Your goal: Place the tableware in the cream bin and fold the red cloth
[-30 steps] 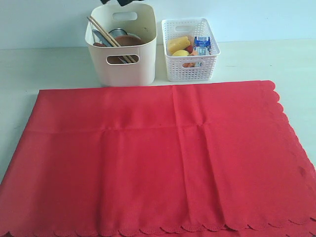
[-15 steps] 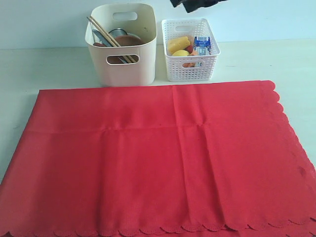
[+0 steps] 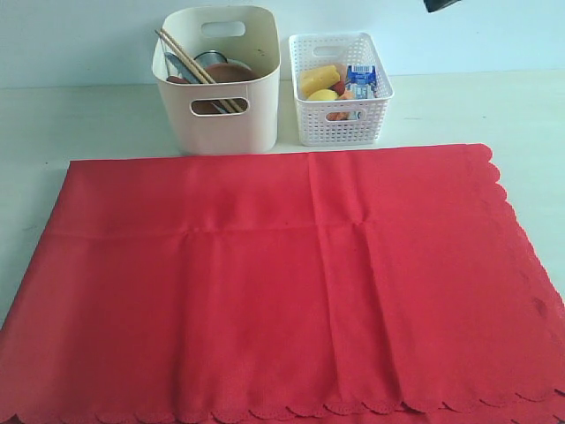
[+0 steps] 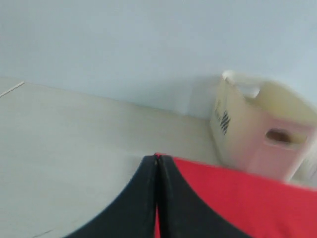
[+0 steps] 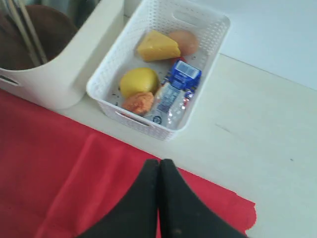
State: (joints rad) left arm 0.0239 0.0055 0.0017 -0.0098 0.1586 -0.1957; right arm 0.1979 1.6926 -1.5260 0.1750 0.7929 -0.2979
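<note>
Jaws of left gripper [image 4: 157, 161] and right gripper [image 5: 159, 164] seen pressed together, empty. Unfolded red cloth [image 3: 282, 283] spread flat; chopsticks [image 3: 188, 64] contained in cream bin [image 3: 221, 128].

We view from the front, somewhat above, across the red cloth [image 3: 282, 291] to the cream bin [image 3: 221, 119] and white basket [image 3: 344, 124]. Our left wrist camera sits low, facing the bin; the right looks steeply down on the basket. All three share bin and cloth.

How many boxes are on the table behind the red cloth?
2. The tall cream bin stands on the left, and the smaller white basket stands just to its right. Both sit behind the red cloth. No other box shows.
</note>
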